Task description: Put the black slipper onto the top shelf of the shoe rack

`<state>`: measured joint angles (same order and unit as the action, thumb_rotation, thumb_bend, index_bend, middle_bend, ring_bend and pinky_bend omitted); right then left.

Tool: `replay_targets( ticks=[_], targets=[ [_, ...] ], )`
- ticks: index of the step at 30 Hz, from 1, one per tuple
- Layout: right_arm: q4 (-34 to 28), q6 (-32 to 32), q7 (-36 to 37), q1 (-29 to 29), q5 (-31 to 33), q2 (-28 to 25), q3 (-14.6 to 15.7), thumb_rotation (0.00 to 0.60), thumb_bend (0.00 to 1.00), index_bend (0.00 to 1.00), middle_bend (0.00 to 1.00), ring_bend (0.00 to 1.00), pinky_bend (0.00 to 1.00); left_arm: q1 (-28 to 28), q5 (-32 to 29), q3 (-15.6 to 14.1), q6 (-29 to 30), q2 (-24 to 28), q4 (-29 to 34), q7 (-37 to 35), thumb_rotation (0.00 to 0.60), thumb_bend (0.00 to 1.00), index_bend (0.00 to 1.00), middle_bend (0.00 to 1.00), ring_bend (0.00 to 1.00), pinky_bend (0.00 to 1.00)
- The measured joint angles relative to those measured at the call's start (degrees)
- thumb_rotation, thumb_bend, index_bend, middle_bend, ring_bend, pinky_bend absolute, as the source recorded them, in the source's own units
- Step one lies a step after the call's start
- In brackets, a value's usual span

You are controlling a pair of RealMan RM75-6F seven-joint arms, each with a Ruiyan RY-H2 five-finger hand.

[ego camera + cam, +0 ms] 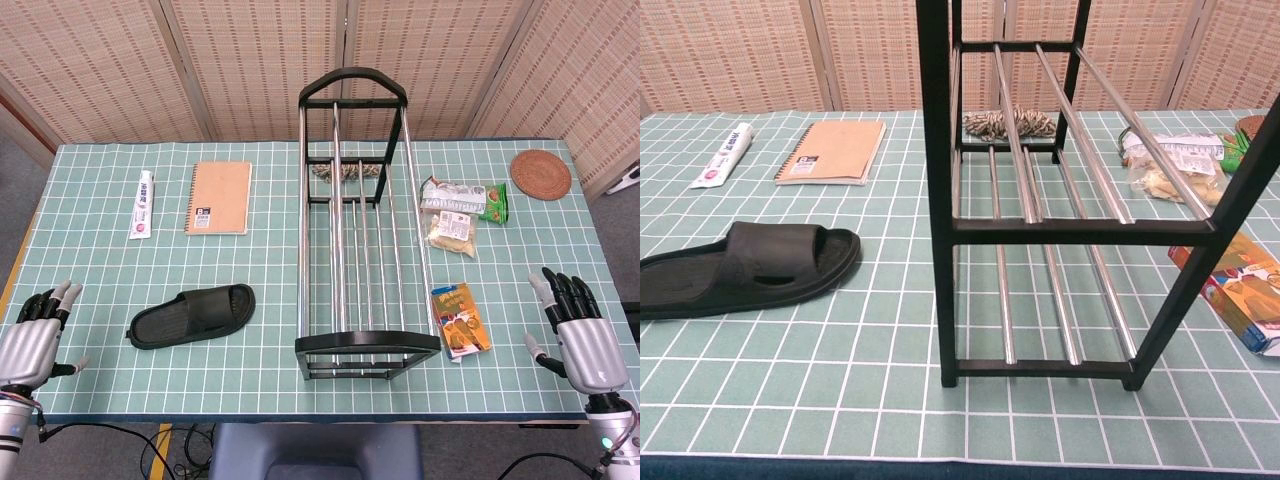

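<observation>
Black slipper [192, 315] beside left hand [33, 343] (apart)

Bench [100, 290] covered with a green cloth printed in a white grid; dark edging along the near side. Woven reed screen panels [250, 60] in pale wooden frames stand behind it, angled at both ends. Grey floor [20, 160] at left. Even, diffuse lighting; soft shadows.
</observation>
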<state>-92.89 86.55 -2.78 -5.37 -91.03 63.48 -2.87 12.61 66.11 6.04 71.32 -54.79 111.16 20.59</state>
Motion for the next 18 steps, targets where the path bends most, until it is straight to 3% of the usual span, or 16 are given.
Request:
replay_targets(
  ticks=[10, 18],
  targets=[
    [0.82, -0.99, 4.35, -0.42, 0.6, -1.22, -0.09, 0.6, 0.32, 0.0, 0.0, 0.0, 0.0, 5.76, -15.33, 1.88, -1.04, -2.99, 5.01, 12.12, 0.6, 0.15, 0.0, 0.0, 0.0, 0.0],
    [1.37, -1.66, 7.39, -0.85, 0.44, -1.93, 0.03, 0.6, 0.32, 0.0, 0.0, 0.0, 0.0, 11.19, -29.03, 2.43, -2.42, -4.5, 8.39, 17.87, 0.6, 0.15, 0.0, 0.0, 0.0, 0.0]
  ],
)
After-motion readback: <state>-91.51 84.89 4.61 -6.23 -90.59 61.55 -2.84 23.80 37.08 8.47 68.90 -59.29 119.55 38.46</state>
